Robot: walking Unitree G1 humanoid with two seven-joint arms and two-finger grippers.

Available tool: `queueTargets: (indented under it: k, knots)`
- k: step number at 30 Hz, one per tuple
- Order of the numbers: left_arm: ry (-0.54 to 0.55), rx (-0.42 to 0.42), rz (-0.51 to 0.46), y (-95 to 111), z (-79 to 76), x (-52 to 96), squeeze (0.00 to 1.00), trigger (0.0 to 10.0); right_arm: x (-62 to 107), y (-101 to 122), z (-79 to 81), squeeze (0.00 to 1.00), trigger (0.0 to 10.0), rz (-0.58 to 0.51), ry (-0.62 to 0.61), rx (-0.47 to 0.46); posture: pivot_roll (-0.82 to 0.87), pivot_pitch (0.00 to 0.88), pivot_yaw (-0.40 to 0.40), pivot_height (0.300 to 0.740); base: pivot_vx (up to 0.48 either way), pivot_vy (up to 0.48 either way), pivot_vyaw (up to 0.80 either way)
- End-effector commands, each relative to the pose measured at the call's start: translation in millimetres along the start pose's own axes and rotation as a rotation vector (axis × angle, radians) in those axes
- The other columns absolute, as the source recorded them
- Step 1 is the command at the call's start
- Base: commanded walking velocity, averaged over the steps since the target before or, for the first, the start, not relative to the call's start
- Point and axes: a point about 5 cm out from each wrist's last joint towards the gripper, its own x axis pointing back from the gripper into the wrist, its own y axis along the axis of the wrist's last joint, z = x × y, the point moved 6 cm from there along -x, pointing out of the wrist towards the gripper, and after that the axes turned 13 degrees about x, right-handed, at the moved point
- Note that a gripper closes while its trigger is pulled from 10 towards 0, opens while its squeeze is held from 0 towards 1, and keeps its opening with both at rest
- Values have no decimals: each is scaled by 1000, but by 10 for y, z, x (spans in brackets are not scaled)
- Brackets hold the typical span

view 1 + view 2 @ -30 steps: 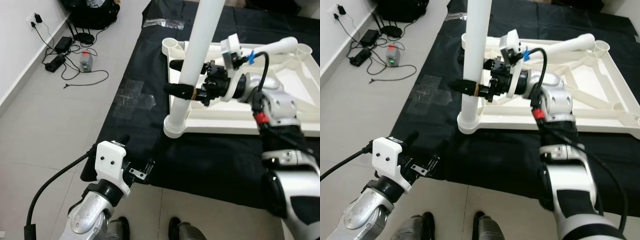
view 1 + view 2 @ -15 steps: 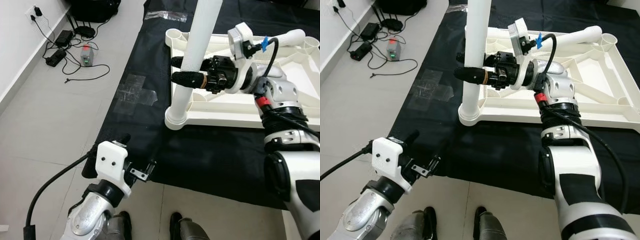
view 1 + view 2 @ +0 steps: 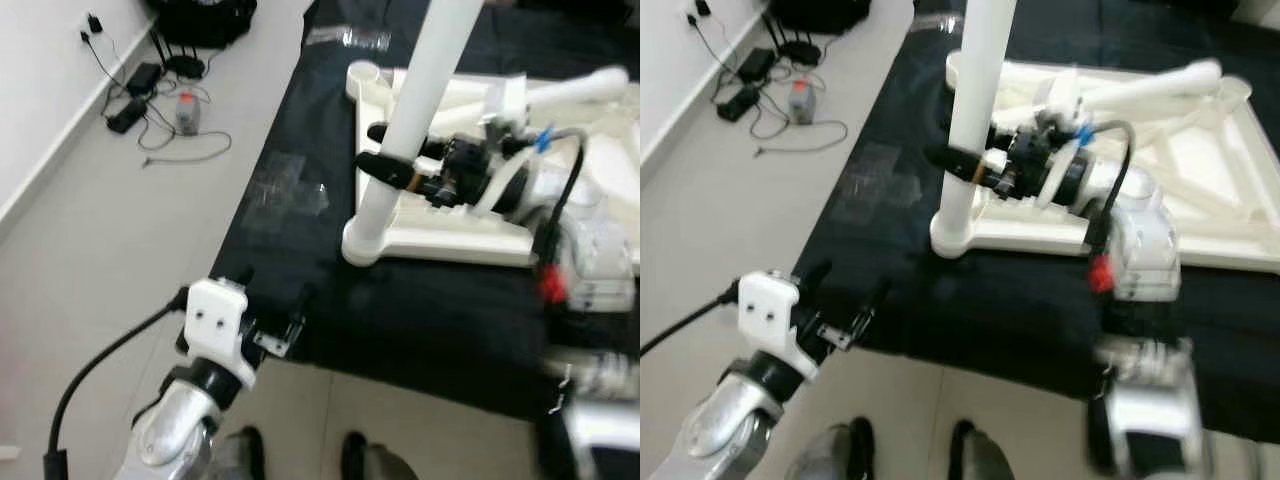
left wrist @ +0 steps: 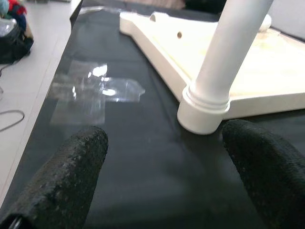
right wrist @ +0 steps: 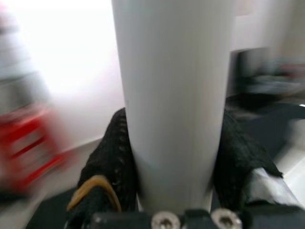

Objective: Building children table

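A white table top [image 3: 470, 240] lies upside down on a black mat [image 3: 420, 320]. One white leg [image 3: 415, 120] stands upright in its near-left corner socket [image 4: 202, 112]. My right gripper [image 3: 385, 165] is shut on this leg partway up; in the right wrist view the black fingers [image 5: 107, 157] press both sides of the leg [image 5: 171, 95]. My left gripper [image 3: 275, 300] hangs open low over the mat's near-left edge, well short of the leg, with nothing between its fingers [image 4: 71, 176]. A second white leg [image 3: 580, 88] lies across the far side of the table top.
Chargers and cables [image 3: 150, 90] and a black bag [image 3: 205, 15] lie on the grey floor to the left, by the wall. Clear tape [image 3: 285, 190] is stuck on the mat's left part. An empty socket [image 3: 362, 72] sits at the far-left corner.
The head view has shifted and blurred. My right gripper has kept its place on the upright leg, and the left arm has held its pose.
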Motion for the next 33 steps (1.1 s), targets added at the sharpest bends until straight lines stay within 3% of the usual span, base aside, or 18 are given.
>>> queueTargets:
  k: [1, 2, 3, 8, 9, 10, 11, 14, 15, 16, 17, 18, 21, 27, 29, 30, 33]
  knots:
    - [-3, 8, 8, -36, 11, 13, 0, 10000, 431, -966, 2, 0, 0, 458, -190, -70, 45, 248, -54, 740, 0, 0, 0]
    - [-9, 5, 9, -60, 14, -23, 0, 10000, 563, -1073, 178, 0, 0, 522, -252, -35, 30, 242, -59, 740, 0, 0, 0]
    - [-17, 3, 11, -84, 10, -49, 0, 10000, 590, -1092, 277, 0, 0, 538, -266, -5, 29, 226, -67, 740, 0, 0, 0]
    - [-8, 20, 0, -100, 91, -93, 0, 10000, 350, -979, 243, 0, 0, 500, -252, 19, 24, 194, -70, 740, 0, 0, 0]
    - [-7, 19, 0, -100, 104, -96, 0, 10000, 339, -963, 256, 0, 2627, 502, -239, 11, 24, 194, -70, 740, 0, 0, 0]
    - [-7, 19, 0, -100, 104, -96, 0, 10000, 339, -963, 256, 0, 2627, 502, -239, 11, 24, 194, -70, 740, 0, 0, 0]
    - [-7, 20, -1, -99, 113, -95, 0, 10000, 347, -950, 278, 0, 10000, 513, -225, -6, 22, 191, -70, 740, 0, 0, 0]
    - [-14, 24, -1, -100, 108, -96, 0, 10000, 288, -852, 315, 0, 10000, 465, -170, -38, 16, 197, -62, 740, 0, 0, 0]
    - [-22, 25, 0, -109, 81, -108, 0, 10000, 250, -760, 359, 929, 10000, 403, -107, -103, 10, 205, -58, 740, 0, 0, 0]
    - [-22, 25, 0, -109, 81, -108, 0, 10000, 250, -760, 359, 929, 10000, 403, -107, -103, 10, 205, -58, 740, 0, 0, 0]
    - [-32, 26, 1, -112, 40, -120, 0, 10000, 207, -572, 329, 1000, 10000, 282, -32, -167, 14, 213, -58, 740, 0, 0, 0]
    - [-32, 26, 1, -112, 40, -120, 0, 10000, 207, -572, 329, 1000, 10000, 282, -32, -167, 14, 213, -58, 740, 0, 0, 0]
    - [-37, 30, -2, -98, 14, -100, 0, 10000, 207, -364, 273, 1000, 10000, 167, 138, -172, 21, 236, -55, 740, 0, 0, 0]
    - [-43, 40, 2, -95, -32, -62, 0, 10000, 238, -270, 93, 1000, 10000, 115, 349, -77, 44, 262, -51, 740, 0, 0, 0]
    - [-43, 40, 2, -95, -32, -62, 0, 10000, 238, -270, 93, 1000, 10000, 115, 349, -77, 44, 262, -51, 740, 0, 0, 0]
    - [-47, 44, 8, -95, -42, -39, 0, 10000, 138, -234, 6, 1000, 10000, 98, 423, -45, 57, 271, -46, 740, 0, 0, 0]
    - [-50, 46, 13, -95, -50, -22, 0, 10000, 29, -176, -56, 1000, 10000, 74, 461, -27, 68, 273, -46, 740, 0, 0, 0]
